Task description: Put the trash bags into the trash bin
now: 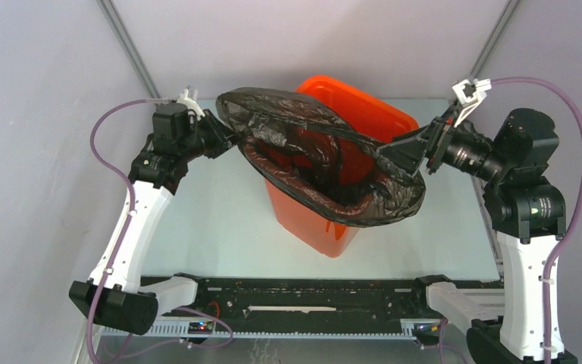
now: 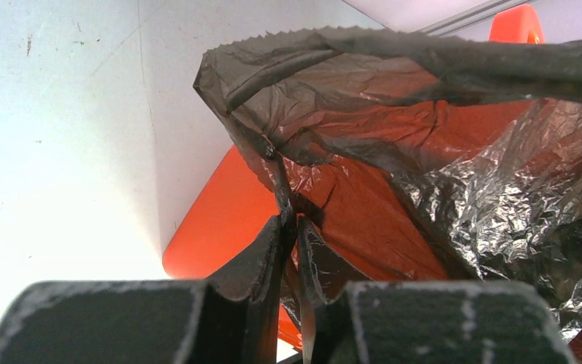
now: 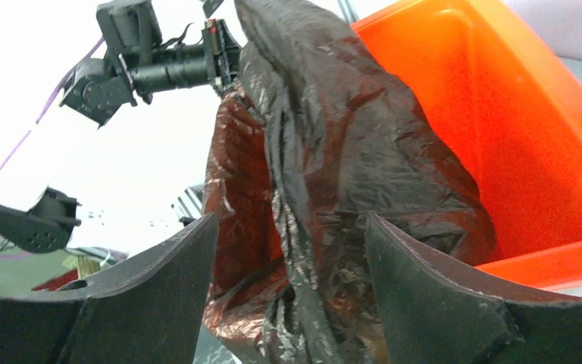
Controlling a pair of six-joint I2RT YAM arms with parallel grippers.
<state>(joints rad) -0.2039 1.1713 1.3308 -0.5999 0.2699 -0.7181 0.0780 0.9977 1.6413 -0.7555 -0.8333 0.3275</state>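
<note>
The orange trash bin (image 1: 365, 114) stands tilted at the table's middle. The glossy black trash bag (image 1: 303, 125) is stretched open over its mouth, sagging past the near rim. My left gripper (image 1: 227, 141) is shut on the bag's left edge; in the left wrist view the gripper (image 2: 289, 221) pinches a thin fold of bag (image 2: 394, 91) in front of the bin (image 2: 220, 220). My right gripper (image 1: 395, 150) is at the bag's right edge. In the right wrist view the gripper (image 3: 291, 220) stands wide open with a hanging fold of bag (image 3: 333, 136) between its fingers, beside the bin (image 3: 530, 136).
The pale table (image 1: 212, 220) has a black rail (image 1: 295, 292) along its near edge between the arm bases. Metal frame posts (image 1: 129, 42) rise at the back corners against grey walls. My left arm (image 3: 159, 64) shows in the right wrist view.
</note>
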